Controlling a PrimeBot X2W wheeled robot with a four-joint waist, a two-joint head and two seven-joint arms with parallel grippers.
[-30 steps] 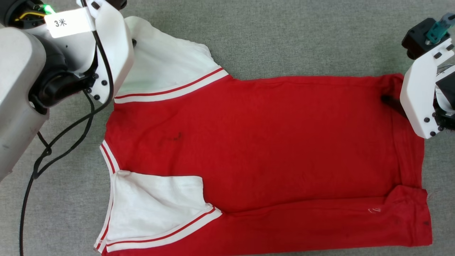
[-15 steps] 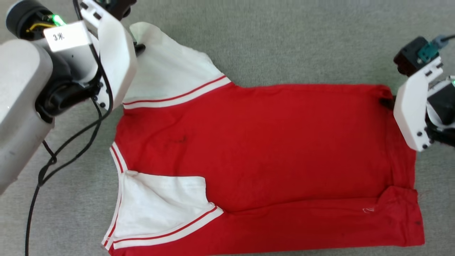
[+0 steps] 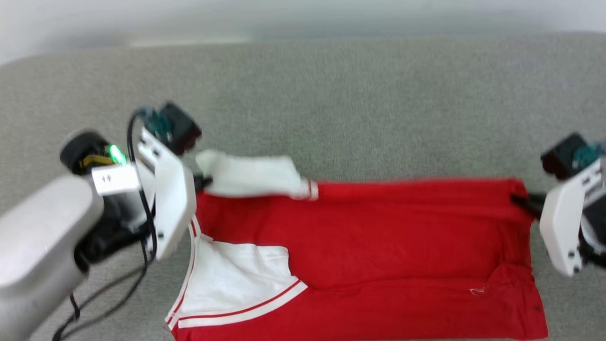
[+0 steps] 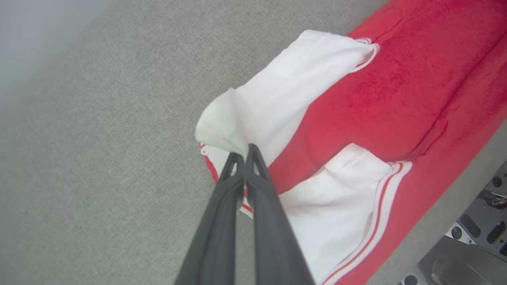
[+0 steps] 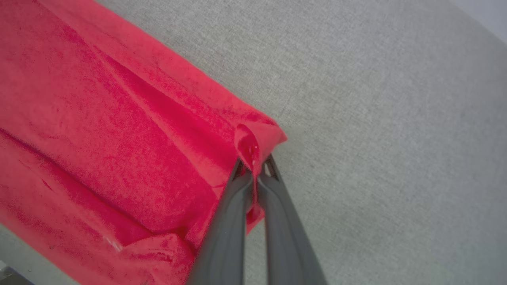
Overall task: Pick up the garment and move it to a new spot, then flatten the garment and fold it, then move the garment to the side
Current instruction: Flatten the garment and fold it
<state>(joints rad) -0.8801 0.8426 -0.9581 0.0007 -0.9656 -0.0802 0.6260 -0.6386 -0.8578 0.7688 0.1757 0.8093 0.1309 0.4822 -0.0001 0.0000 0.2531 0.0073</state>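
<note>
The garment (image 3: 378, 246), red with white sleeves and striped trim, lies across the grey cloth surface with its back side up; no lettering shows. My left gripper (image 3: 204, 181) is shut on the far white sleeve (image 3: 251, 176), which is lifted off the surface. Seen from the left wrist, the gripper (image 4: 243, 155) pinches the sleeve's edge (image 4: 222, 130). My right gripper (image 3: 521, 201) is shut on the garment's far hem corner. From the right wrist, that gripper (image 5: 253, 164) holds a bunched fold of red cloth (image 5: 247, 144). The near white sleeve (image 3: 236, 279) lies flat.
The grey fabric surface (image 3: 360, 109) stretches beyond the garment to a pale wall at the back. A black cable (image 3: 99, 293) hangs from my left forearm. Part of my dark base (image 4: 475, 233) shows at the left wrist view's lower right.
The right gripper has shut on the hem corner. Both grippers have raised the garment's far edge, and the far sleeve has bunched up. The head camera has tilted up, shifting the whole picture.
</note>
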